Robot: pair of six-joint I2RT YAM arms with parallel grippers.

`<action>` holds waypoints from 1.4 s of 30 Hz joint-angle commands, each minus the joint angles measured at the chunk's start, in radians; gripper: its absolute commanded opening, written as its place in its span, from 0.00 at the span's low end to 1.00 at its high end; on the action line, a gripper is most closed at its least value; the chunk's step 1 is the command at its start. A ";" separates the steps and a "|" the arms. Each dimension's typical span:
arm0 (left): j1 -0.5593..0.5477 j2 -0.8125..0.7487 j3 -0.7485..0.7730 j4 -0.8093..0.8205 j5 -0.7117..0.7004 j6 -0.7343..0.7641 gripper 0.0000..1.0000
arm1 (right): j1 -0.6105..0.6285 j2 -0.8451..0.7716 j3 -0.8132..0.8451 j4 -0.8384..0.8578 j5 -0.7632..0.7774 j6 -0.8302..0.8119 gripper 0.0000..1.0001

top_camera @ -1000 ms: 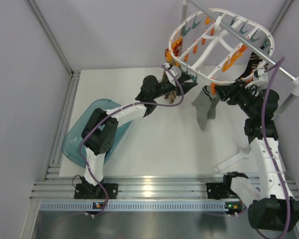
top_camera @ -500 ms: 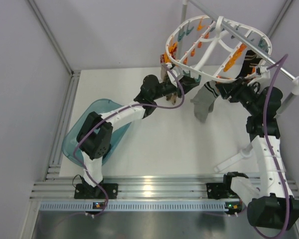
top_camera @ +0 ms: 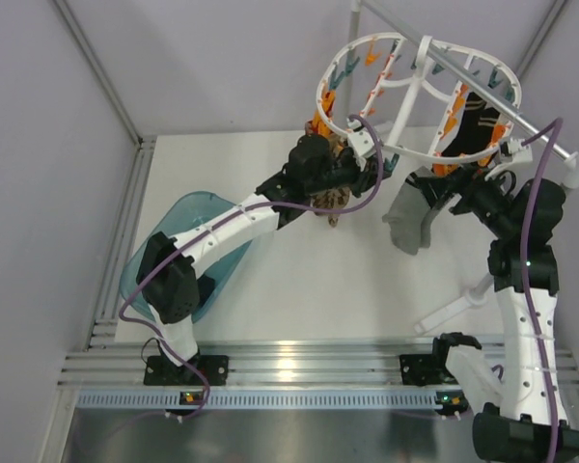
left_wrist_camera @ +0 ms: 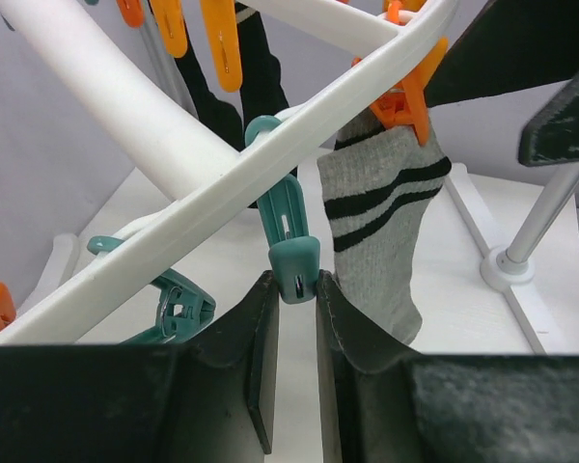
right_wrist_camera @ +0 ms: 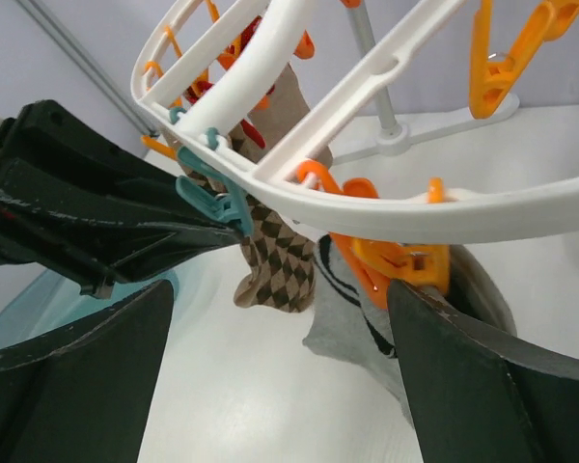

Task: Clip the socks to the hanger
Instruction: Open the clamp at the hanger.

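Note:
The white oval hanger point(top_camera: 415, 92) hangs tilted from the rod, with orange and teal pegs along its bars. My left gripper point(top_camera: 355, 166) point(left_wrist_camera: 297, 286) is shut on the lower end of a teal peg point(left_wrist_camera: 291, 236). A brown diamond-patterned sock point(top_camera: 333, 201) point(right_wrist_camera: 278, 260) hangs right beside that peg. A grey sock point(top_camera: 410, 217) point(left_wrist_camera: 381, 217) with black stripes hangs from an orange peg point(left_wrist_camera: 410, 101) point(right_wrist_camera: 398, 258). My right gripper point(top_camera: 442, 193) point(right_wrist_camera: 280, 294) stands wide open, one finger next to that orange peg. A black sock point(top_camera: 473, 121) hangs at the hanger's far side.
A translucent teal tub point(top_camera: 174, 256) lies at the table's left, under my left arm. The metal rod point(top_camera: 482, 87) runs across the hanger to the stand at the right, whose post point(left_wrist_camera: 545, 217) and foot point(top_camera: 454, 307) stand on the table.
My right gripper has opened wide and backed slightly off the orange peg with the grey sock. My left gripper has narrowed onto the teal peg and risen; the hanger has tilted and swung.

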 commanded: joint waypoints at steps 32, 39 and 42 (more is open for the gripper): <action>-0.046 -0.006 0.241 -0.410 -0.021 -0.069 0.00 | 0.315 0.016 -0.028 0.233 0.254 0.101 0.78; -0.046 -0.016 0.229 -0.399 0.001 -0.069 0.00 | 0.350 0.045 -0.030 0.241 0.386 0.104 0.72; -0.044 -0.016 0.226 -0.399 0.008 -0.069 0.00 | 0.358 0.059 -0.031 0.270 0.370 0.117 0.69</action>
